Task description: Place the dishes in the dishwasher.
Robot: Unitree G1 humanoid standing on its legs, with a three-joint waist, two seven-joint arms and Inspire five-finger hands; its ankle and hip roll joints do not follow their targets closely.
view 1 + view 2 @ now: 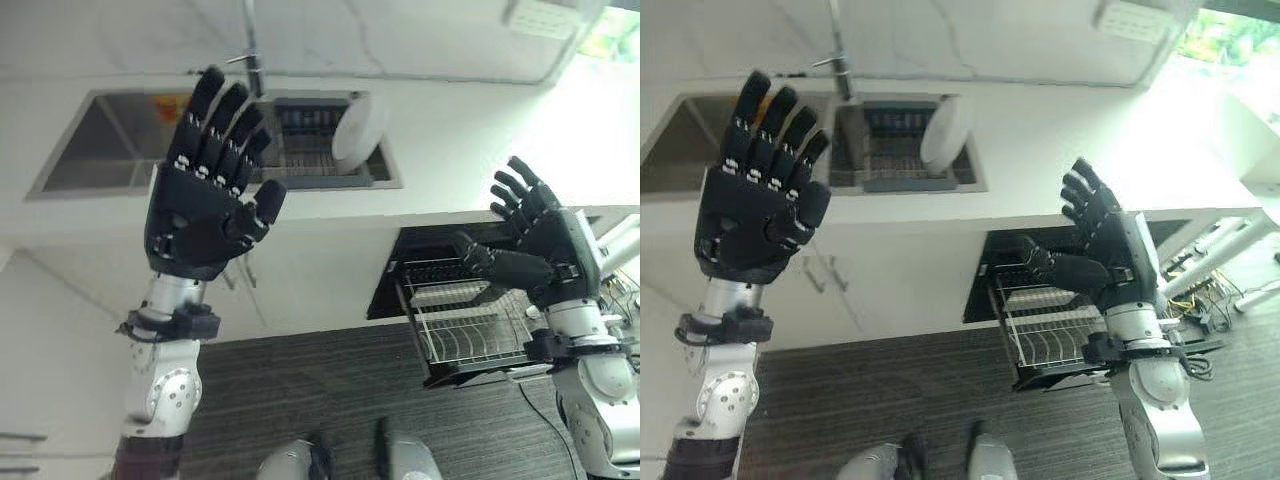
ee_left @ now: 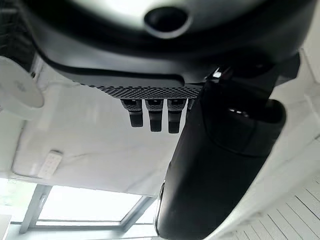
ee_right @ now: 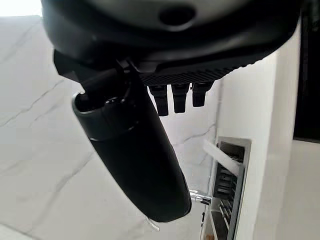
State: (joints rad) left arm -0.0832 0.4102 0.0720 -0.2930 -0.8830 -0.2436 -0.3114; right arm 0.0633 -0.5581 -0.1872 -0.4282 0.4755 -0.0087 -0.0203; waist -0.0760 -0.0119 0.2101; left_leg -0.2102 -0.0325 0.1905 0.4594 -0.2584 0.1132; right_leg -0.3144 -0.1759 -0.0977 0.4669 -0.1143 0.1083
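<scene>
A steel faucet (image 1: 252,60) rises behind the sink (image 1: 100,150) in the white counter (image 1: 450,130).

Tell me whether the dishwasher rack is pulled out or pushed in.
Pulled out. The wire dishwasher rack sticks out of the dark dishwasher opening over the floor, and looks empty.

1 plate (image 1: 358,130), 2 hands.

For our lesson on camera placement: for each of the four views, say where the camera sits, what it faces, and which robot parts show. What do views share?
Left eye: head, looking down at sink; left hand, right hand.
Right eye: same, shifted sideways.
Left wrist: along open left hand; white plate.
Right wrist: along open right hand; plate edge-on.
Shared: the plate, dishwasher rack in both eyes.
</scene>
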